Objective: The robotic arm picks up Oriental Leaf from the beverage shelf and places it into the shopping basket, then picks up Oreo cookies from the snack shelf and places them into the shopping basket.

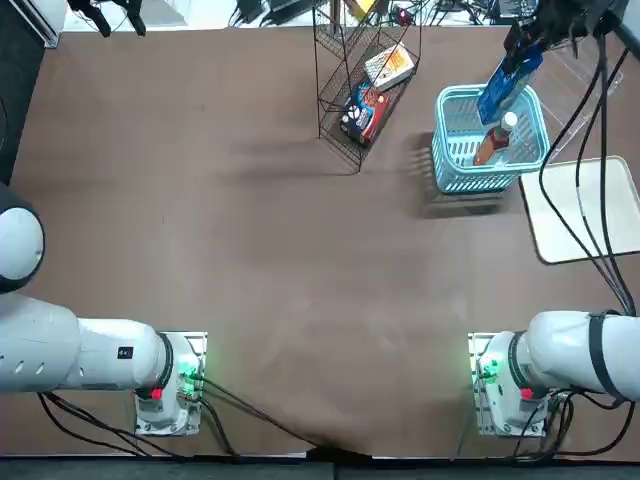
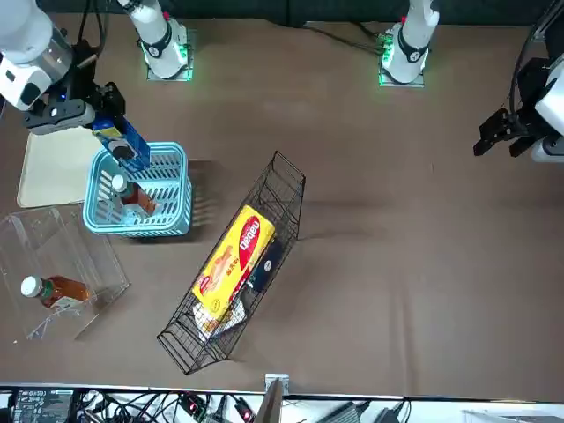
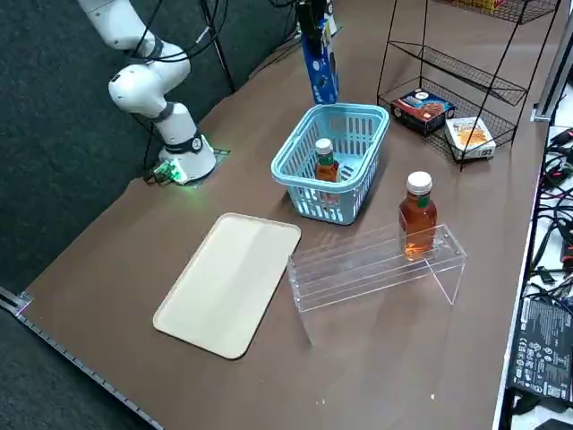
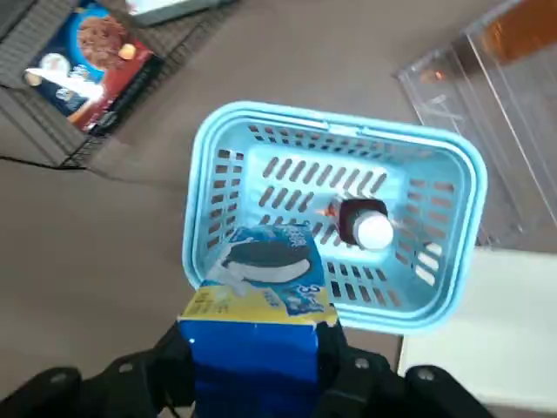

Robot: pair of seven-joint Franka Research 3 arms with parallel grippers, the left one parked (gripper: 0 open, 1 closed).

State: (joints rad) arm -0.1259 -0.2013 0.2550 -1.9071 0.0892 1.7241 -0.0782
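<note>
My right gripper [image 1: 523, 42] [image 2: 99, 113] [image 4: 257, 370] hangs above the turquoise shopping basket [image 1: 447, 108] [image 2: 171, 159] [image 3: 366, 119] [image 4: 207, 157], shut on the bright blue Oreo pack [image 1: 507, 83] [image 2: 122, 142] [image 3: 318, 63] [image 4: 261, 305], which dangles over the basket's rim. One amber Oriental Leaf bottle [image 1: 496, 140] [image 2: 129, 194] [image 3: 326, 163] [image 4: 362, 222] stands inside the basket. A second tea bottle [image 2: 53, 289] [image 3: 417, 213] rests on the clear acrylic beverage shelf [image 2: 62, 256] [image 3: 376, 264]. The black wire snack shelf [image 1: 362, 80] [image 2: 238, 273] [image 3: 466, 76] stands beside the basket.
The wire rack holds a beige-yellow flat box [image 1: 391, 66] [image 2: 233, 260] and a red-and-dark cookie pack [image 1: 364, 110] [image 3: 423, 107] [image 4: 87, 74]. A cream tray [image 1: 585, 205] [image 2: 55, 163] [image 3: 231, 282] lies near the basket, on the side toward the arm's base.
</note>
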